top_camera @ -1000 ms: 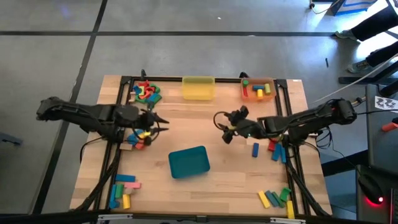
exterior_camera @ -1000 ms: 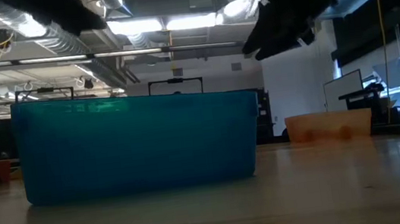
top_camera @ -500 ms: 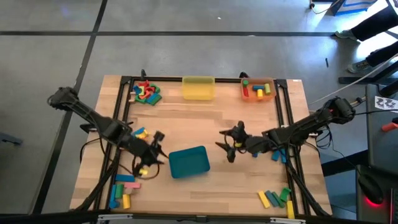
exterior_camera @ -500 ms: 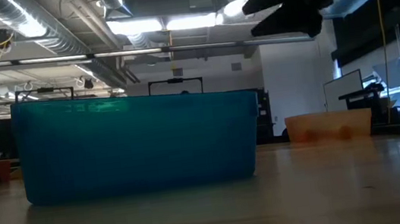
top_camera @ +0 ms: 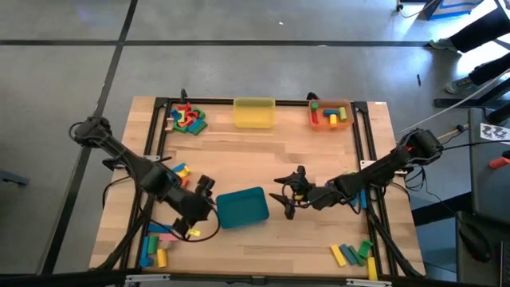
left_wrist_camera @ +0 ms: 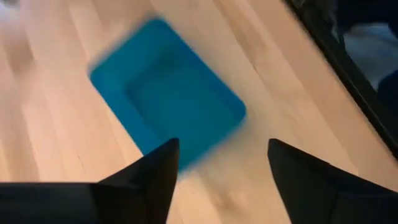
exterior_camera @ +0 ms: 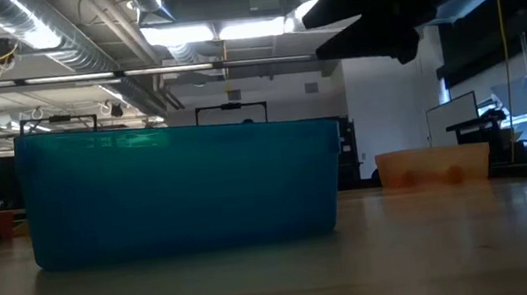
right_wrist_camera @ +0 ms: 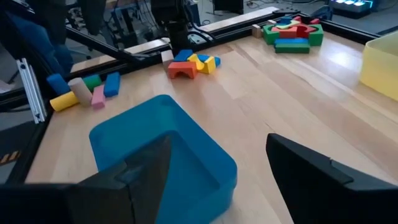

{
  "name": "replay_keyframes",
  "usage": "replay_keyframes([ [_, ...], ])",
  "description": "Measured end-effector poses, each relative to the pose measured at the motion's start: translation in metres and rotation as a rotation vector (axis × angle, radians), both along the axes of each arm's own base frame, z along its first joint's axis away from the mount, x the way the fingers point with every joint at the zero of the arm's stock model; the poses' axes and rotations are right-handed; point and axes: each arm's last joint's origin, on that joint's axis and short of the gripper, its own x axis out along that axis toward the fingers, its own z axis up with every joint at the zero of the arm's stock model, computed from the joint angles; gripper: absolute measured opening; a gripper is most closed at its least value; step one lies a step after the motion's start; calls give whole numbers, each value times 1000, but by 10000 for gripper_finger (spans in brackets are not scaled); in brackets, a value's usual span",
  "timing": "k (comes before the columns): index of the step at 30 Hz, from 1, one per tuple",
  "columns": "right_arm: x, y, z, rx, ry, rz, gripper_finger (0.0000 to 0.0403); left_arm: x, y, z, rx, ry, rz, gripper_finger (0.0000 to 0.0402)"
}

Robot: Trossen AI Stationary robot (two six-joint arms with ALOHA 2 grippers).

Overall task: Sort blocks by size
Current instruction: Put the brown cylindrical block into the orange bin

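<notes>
The teal tray [top_camera: 242, 207] stands in the middle of the table, toward the near edge, and it looks bare inside [left_wrist_camera: 177, 102]. My left gripper [top_camera: 207, 199] hovers at its left side, tipped downward, open, with nothing between its fingers [left_wrist_camera: 221, 146]. My right gripper [top_camera: 284, 199] stands at the tray's right side, open and holding nothing [right_wrist_camera: 217, 143]. Blocks lie in heaps: far left [top_camera: 187, 118], left [top_camera: 178, 170], near left [top_camera: 158, 243], near right [top_camera: 355, 253]. A small yellow piece [top_camera: 193, 232] shows by my left hand's near side; whether it lies on the table I cannot tell.
A yellow tray [top_camera: 254, 112] stands at the far edge and an orange tray [top_camera: 331, 115] with a few blocks at the far right. More blocks [top_camera: 355, 198] lie under my right arm. A black frame rail [top_camera: 155, 151] runs along each side. Bare wood lies between the trays.
My left gripper has swung from the left heap toward the near edge and over to the teal tray's left side, tipping downward as it went. My right gripper has gone toward the near edge and leftward, up to the tray's right side. The tray has kept its place.
</notes>
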Motion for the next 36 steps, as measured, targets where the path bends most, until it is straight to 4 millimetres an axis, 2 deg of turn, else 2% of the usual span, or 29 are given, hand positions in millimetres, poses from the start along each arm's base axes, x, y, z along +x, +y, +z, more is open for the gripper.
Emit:
replay_keyframes([
  [3,0,0,0,-1,1,2,266,-9,-12,-3,-53,111,90,249],
  [9,0,0,0,-21,5,8,266,-34,-32,-20,-148,317,309,251],
  [17,0,0,0,-27,11,9,266,-55,-55,-40,-205,420,462,251],
  [25,0,0,0,-45,16,15,266,-75,-72,-64,-151,467,481,251],
  [36,0,0,0,-51,16,9,266,-79,-93,-84,-124,515,433,251],
])
